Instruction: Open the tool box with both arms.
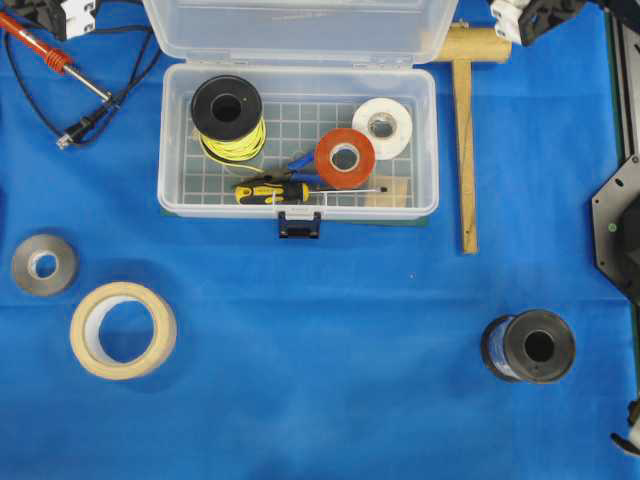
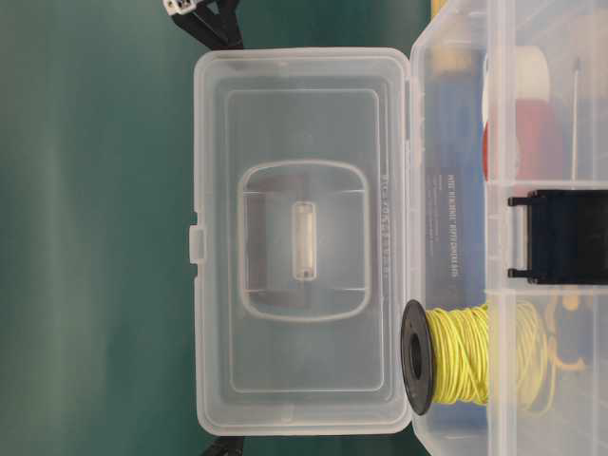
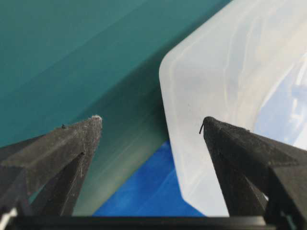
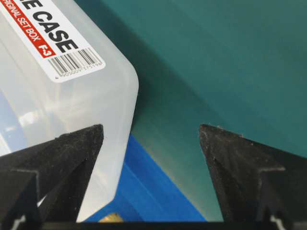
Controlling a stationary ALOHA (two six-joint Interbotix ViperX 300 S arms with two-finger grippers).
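Both jaws wide open, empty, flanking raised lid corners of tool box

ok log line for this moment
box: lid open | left gripper: open, at lid corner | right gripper: open, at lid corner

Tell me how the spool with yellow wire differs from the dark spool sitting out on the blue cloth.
The yellow wire spool sits inside the open tool box, at its back left corner; the dark spool lies outside on the blue cloth, front right. The first carries bright yellow wire, the second a blue winding. Both have black round ends with a centre hole.
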